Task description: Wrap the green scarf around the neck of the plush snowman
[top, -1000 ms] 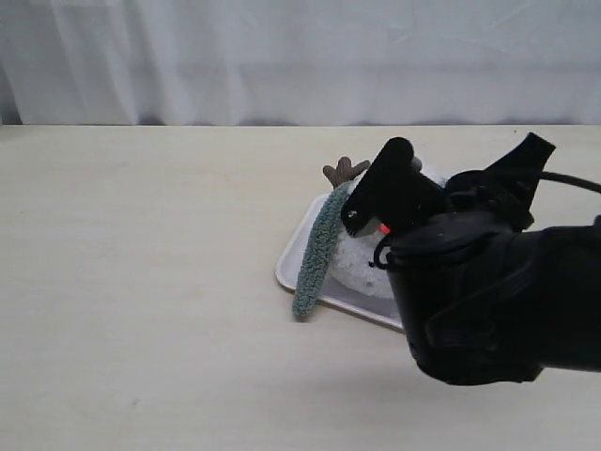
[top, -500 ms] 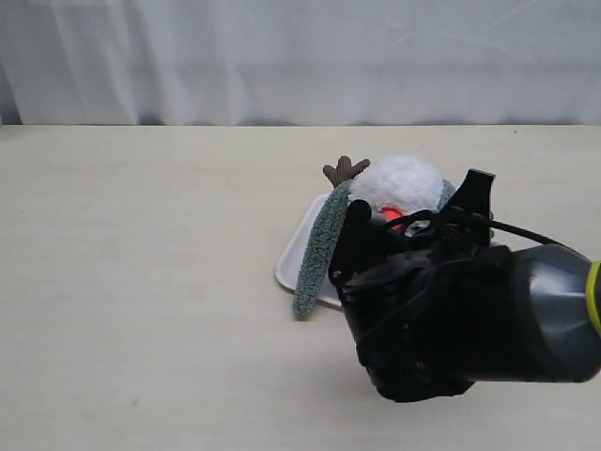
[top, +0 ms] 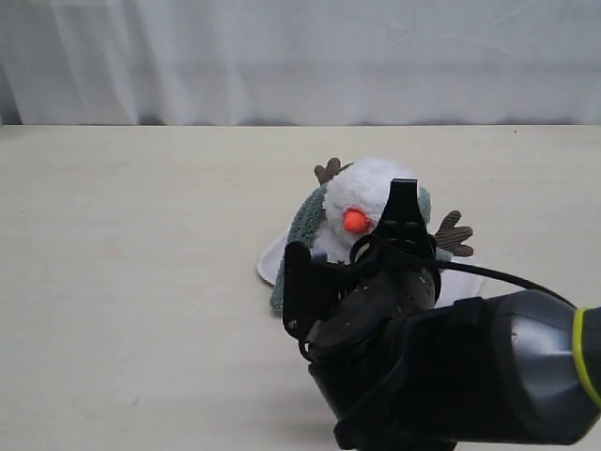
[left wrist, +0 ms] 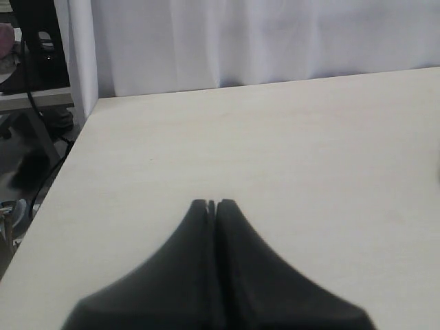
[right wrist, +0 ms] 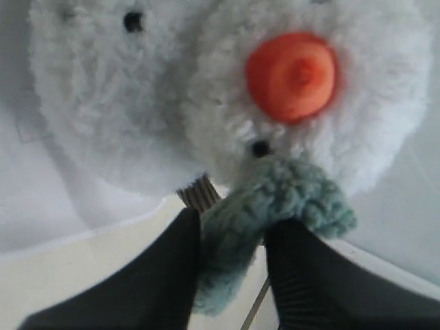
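Snowman (top: 371, 202) on tray (top: 270, 263) at tabletop (top: 141, 282) centre, scarf (right wrist: 268, 206) draped from its neck toward 7 o'clock, right pincer (right wrist: 230, 265) opening around scarf, left pincer (left wrist: 213, 205) closed, empty

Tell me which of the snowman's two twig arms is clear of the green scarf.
The twig arm on the exterior view's right; it sticks out in full, while the other twig arm peeks out behind the green scarf.

Exterior camera faces the curtain across the surface (top: 141, 282); right wrist camera sits tight on the plush snowman (right wrist: 227, 103), shared with exterior; left wrist sees bare surface.
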Robot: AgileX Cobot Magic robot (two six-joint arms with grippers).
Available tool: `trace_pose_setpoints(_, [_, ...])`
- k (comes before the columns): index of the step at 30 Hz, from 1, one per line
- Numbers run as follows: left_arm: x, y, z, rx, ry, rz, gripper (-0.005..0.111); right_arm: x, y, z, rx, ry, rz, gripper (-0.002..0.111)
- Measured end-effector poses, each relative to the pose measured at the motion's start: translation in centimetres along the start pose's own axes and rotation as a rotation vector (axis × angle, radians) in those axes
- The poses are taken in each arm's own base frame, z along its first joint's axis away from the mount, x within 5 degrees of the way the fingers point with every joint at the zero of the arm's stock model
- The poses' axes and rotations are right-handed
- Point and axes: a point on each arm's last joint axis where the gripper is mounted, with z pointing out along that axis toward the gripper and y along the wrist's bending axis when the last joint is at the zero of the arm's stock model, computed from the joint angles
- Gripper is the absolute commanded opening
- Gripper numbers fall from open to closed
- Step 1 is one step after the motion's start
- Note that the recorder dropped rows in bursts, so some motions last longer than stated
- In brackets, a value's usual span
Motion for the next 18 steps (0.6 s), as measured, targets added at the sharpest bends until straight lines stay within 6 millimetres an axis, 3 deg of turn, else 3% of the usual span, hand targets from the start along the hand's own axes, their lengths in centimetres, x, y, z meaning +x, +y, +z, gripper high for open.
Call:
trace_pose_setpoints(2, [0.0, 0.0, 0.0, 0.000, 0.000, 0.000, 0.000, 0.0, 0.2, 0.1, -0.008, 0.005, -0.005, 0.067])
trace_pose_setpoints(4, [0.0, 0.0, 0.0, 0.000, 0.000, 0.000, 0.000, -0.1, 0.4, 0.2, -0.020, 0.008, -0.002, 0.073])
trace_pose_setpoints(11, [0.0, 0.0, 0.0, 0.000, 0.000, 0.000, 0.000, -0.4, 0.0, -0.2, -0.071, 0.053, 0.110, 0.073])
trace_pose_setpoints(18, [0.0, 0.0, 0.0, 0.000, 0.000, 0.000, 0.000, -1.8, -0.5, -1.2, -0.241, 0.042, 0.148, 0.073])
